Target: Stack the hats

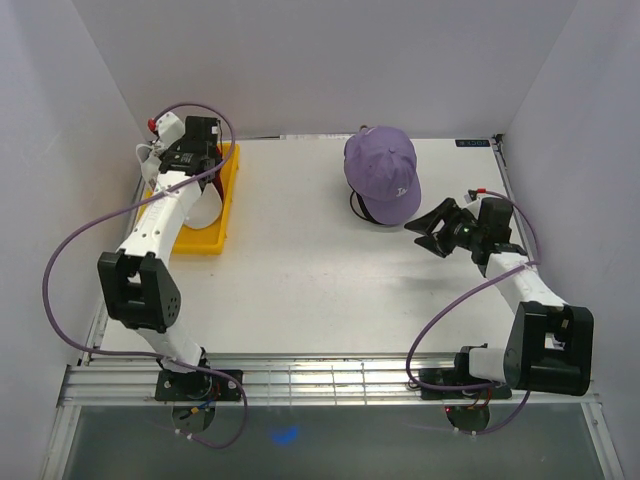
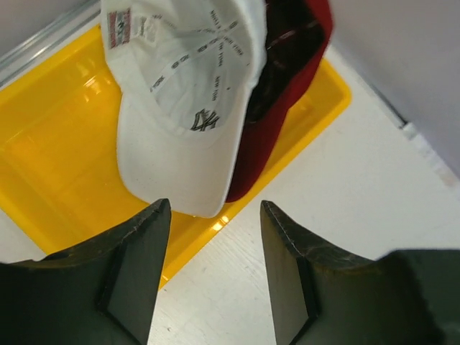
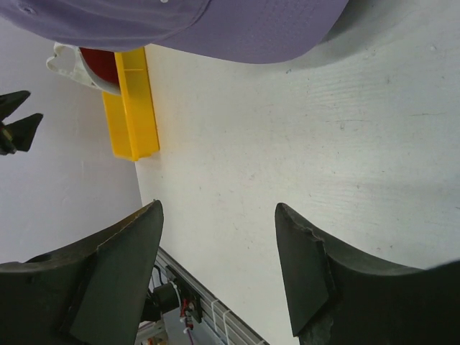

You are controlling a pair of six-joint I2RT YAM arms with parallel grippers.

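Tray [image 1: 200, 240] at left edge of table [image 1: 300, 270], two caps [image 2: 187, 108] in it, third cap [image 1: 382, 170] back right of centre

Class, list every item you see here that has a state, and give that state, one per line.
Purple cap: crown up, on the table.
Yellow tray: holds two caps.
White cap: inside showing, in the tray.
Red cap: partly under the white cap.
Left claw: open, empty.
Right claw: open, empty.
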